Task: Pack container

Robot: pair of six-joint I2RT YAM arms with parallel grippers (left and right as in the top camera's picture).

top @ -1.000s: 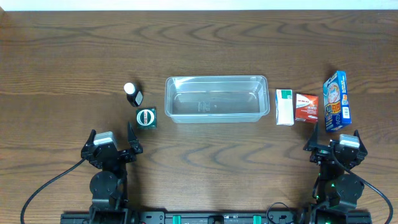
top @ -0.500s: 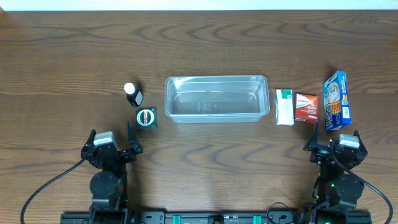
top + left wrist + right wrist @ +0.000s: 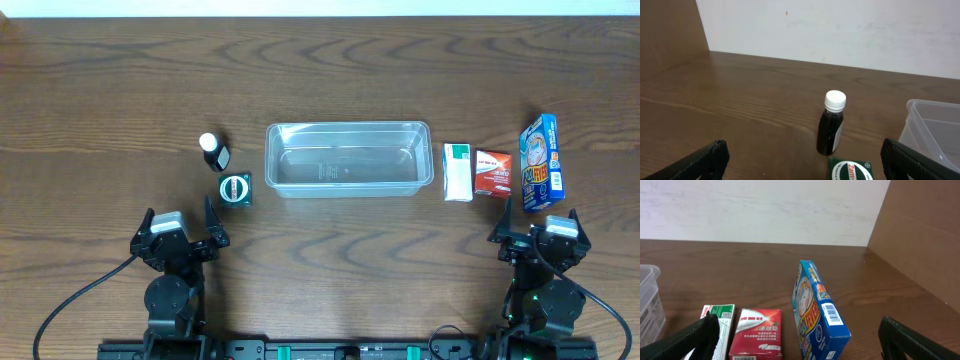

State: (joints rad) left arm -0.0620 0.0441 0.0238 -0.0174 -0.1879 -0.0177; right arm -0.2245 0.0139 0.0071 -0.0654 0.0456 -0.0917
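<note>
**Container** (image 3: pixel 348 127): a clear rectangular tub, upright with its opening upward. It stands at the middle of the wooden counter (image 3: pixel 120 90), long side running across the overhead view. All five loose items stand outside it, directly on the counter.

**Left of the container:**
- A dark bottle (image 3: pixel 212 150) with a white cap stands upright near the left end wall, apart from it.
- A small green box (image 3: pixel 235 188) with a round white mark on top sits just off the container's near-left corner, not touching.

**Right of the container:**
- A white-and-green carton (image 3: pixel 458 171) lies just beside the right end wall, with a narrow gap showing.
- A red box (image 3: pixel 492 172) comes next outward. Whether it touches the carton cannot be told.
- A blue box (image 3: pixel 540 163) stands on its long edge, farthest from the container.

**Left gripper** (image 3: pixel 181 215): positioned on the arm-base side of the container, beyond its left end and well apart. It is released, jaws spread wide, nothing between them. The left wrist view shows one finger in each lower corner, the bottle upright ahead, and the container's corner at the right edge.

**Right gripper** (image 3: pixel 541 218): positioned on the arm-base side, beyond the container's right end and well apart. It is released, jaws spread wide, grasping nothing. The right wrist view shows the three boxes ahead and the container's wall at the left edge
</note>
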